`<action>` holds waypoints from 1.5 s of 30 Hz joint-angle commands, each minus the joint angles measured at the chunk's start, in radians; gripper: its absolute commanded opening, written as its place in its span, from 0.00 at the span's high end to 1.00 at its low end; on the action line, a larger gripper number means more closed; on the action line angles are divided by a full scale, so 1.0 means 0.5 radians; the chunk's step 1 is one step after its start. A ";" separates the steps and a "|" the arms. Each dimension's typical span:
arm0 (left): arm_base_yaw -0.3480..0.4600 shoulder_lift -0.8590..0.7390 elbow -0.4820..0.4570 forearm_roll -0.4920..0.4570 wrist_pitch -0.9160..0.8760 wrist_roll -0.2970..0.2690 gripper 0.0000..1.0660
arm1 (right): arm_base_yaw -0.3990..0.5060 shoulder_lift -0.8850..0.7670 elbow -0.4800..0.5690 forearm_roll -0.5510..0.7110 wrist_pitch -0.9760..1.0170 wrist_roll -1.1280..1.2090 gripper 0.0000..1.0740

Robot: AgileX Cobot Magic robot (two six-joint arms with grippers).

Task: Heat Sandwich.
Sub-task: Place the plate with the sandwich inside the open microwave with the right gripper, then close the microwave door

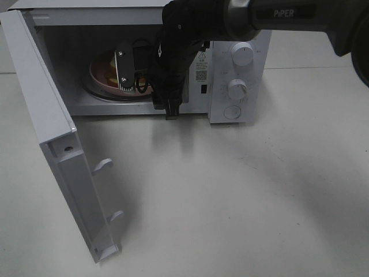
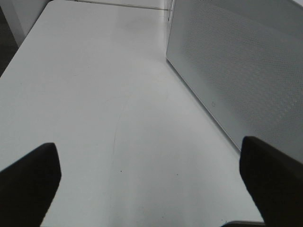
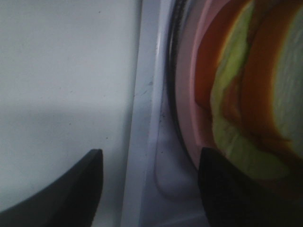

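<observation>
- The sandwich lies on the pink plate inside the microwave, whose door hangs wide open
- The right gripper reaches into the cavity just beside the plate, its claw released, jaws spread with nothing clasped between them; whether one finger touches the plate's edge I cannot tell
- The left gripper hovers over the white table next to the microwave's perforated side wall, claw released, jaws wide apart
</observation>
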 commanded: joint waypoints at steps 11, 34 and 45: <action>0.008 -0.034 0.004 -0.010 -0.024 -0.004 0.09 | 0.070 -0.302 0.304 0.020 0.104 -0.020 0.46; 0.008 -0.034 0.004 -0.010 -0.024 -0.004 0.09 | 0.186 -0.622 0.492 -0.006 0.964 1.570 0.52; 0.008 -0.034 0.004 -0.010 -0.024 -0.004 0.09 | 0.150 -0.876 0.498 0.002 1.296 2.210 0.52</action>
